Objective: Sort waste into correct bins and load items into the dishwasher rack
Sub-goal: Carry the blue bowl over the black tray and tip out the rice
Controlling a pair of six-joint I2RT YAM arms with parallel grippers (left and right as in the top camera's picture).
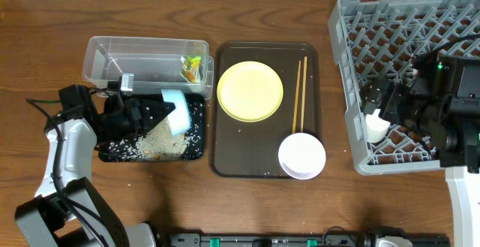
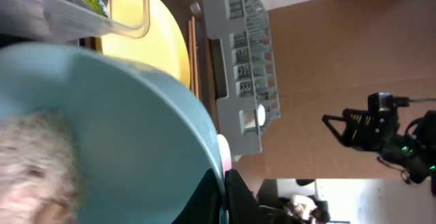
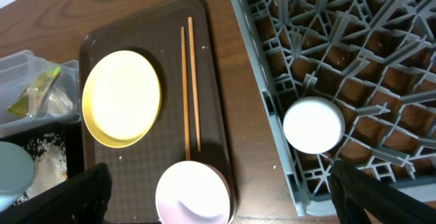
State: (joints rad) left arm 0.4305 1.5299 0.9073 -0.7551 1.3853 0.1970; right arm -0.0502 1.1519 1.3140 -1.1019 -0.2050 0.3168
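Brown wood-grain table (image 1: pixel 45 44) carries everything, and the arms reach in from its near edge.

Nearest is a glossy white bowl (image 1: pixel 301 155), upright at the near right corner of the dark brown tray (image 1: pixel 225 164). To the left lies the shallow black bin (image 1: pixel 201 127), its floor strewn with white rice (image 1: pixel 154 142) and brownish scraps.

The left gripper (image 1: pixel 159 114) is clamped on the rim of the smooth light blue bowl (image 1: pixel 177 110). It holds the bowl tipped on edge directly over the black bin. The left wrist view shows a pale clump clinging inside, so by my reading the scraping step is not finished. What matters next is that the bowl's mouth faces down into this bin and not the tub behind it.

Further back on the brown tray sits a flat, round yellow-green plate (image 1: pixel 250 91). Just right of it lie 2 thin wooden chopsticks (image 1: pixel 301 93), side by side, their long axis running near to far.

Behind the black bin stands the clear rigid tub (image 1: pixel 142 52), with the crinkled green-and-orange wrapper (image 1: pixel 193 68) in its right end.

Far right is the grey lattice rack (image 1: pixel 390 22), where a small white cup (image 1: pixel 376 128) sits mouth-down near its near left corner. The right gripper (image 1: pixel 388 106) hangs above it with fingers spread and nothing held. It is the nearer arm to the rack, chopsticks and white bowl.
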